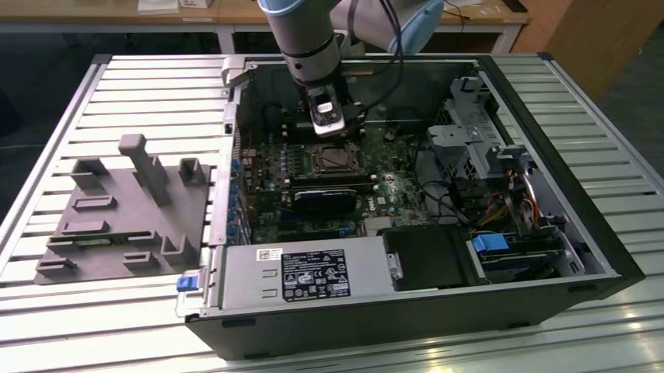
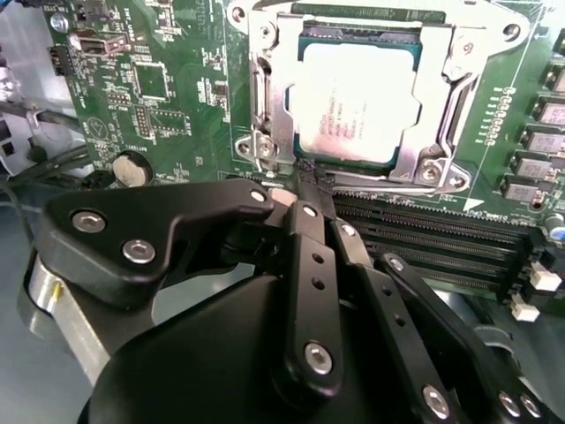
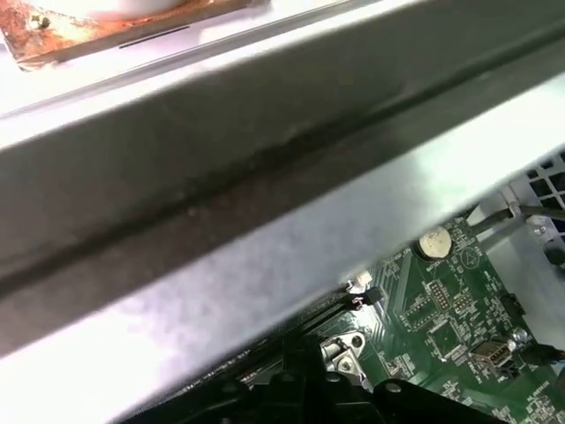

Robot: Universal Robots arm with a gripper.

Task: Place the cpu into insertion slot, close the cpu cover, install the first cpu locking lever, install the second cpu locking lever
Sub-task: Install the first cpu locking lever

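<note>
In the second wrist view the cpu (image 2: 353, 97) lies flat in the insertion slot (image 2: 265, 132), its silver-grey top facing up. The cpu cover (image 2: 441, 79), a silvery frame with a square window, lies closed over the chip's edges. A thin metal locking lever (image 2: 388, 183) runs along the socket edge nearest my fingertips. My gripper (image 2: 300, 187) is shut, its black fingers (image 2: 309, 265) meeting at a point that touches or nearly touches that edge of the socket. In the exterior view the gripper (image 1: 326, 128) hangs just behind the socket (image 1: 330, 159) inside the open computer case.
Long black memory slots (image 2: 424, 238) lie beside the socket. A black block (image 1: 322, 198), the power supply (image 1: 301, 272) and a drive cage with cables (image 1: 487, 155) crowd the case. A grey fixture (image 1: 124, 210) sits on the slatted table at the exterior view's left. The case's metal rim (image 3: 265, 177) passes close to the wrist.
</note>
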